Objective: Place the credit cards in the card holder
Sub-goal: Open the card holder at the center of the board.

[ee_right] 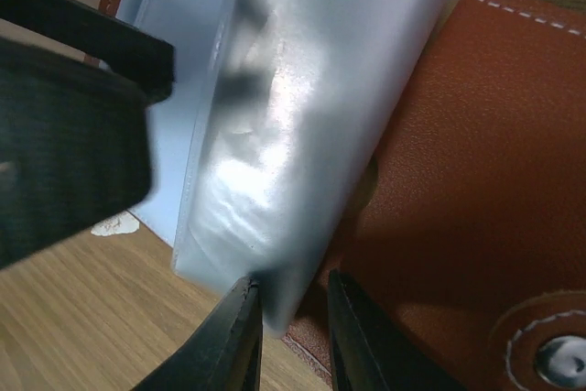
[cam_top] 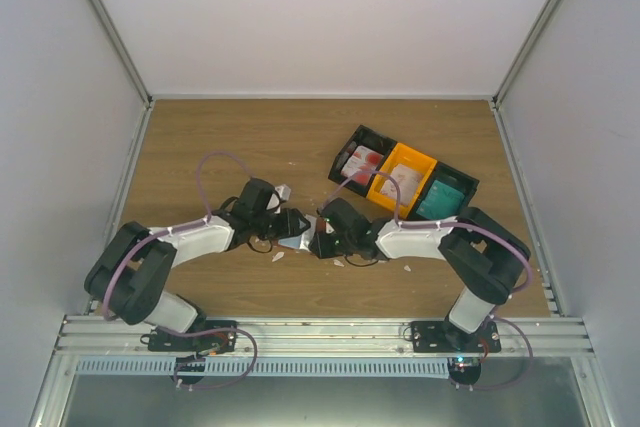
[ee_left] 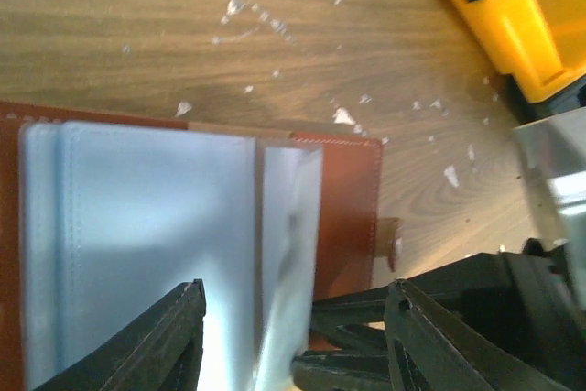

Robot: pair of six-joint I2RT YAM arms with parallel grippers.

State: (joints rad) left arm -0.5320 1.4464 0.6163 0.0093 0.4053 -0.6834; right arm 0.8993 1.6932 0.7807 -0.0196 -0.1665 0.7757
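So your card holder [cam_top: 299,241] [ee_left: 350,191] [ee_right: 476,153] is lying open on the worktop [cam_top: 250,137], right between the two arms and near the front edge, brown leather down and the pale blue-grey inner pocket [ee_left: 156,226] [ee_right: 302,116] facing up. Your right tool [ee_right: 291,298] [cam_top: 320,237] is at the lower edge of that pocket leaf, fingers slightly apart with the corner between them. Your left tool [ee_left: 295,292] [cam_top: 290,223] is sitting spread wide, one finger on each side of the raised leaf and not squeezing anything.

The credit cards are all sitting in the bin row back and to the right, well apart from the holder: red-and-white card [cam_top: 362,159] in the first black bin [cam_top: 343,150], pale card [cam_top: 404,181] in the orange bin [cam_top: 418,154], teal card [cam_top: 441,200] in the far black bin [cam_top: 466,185]. Little white scraps [ee_left: 343,116] are lying all over the wood.
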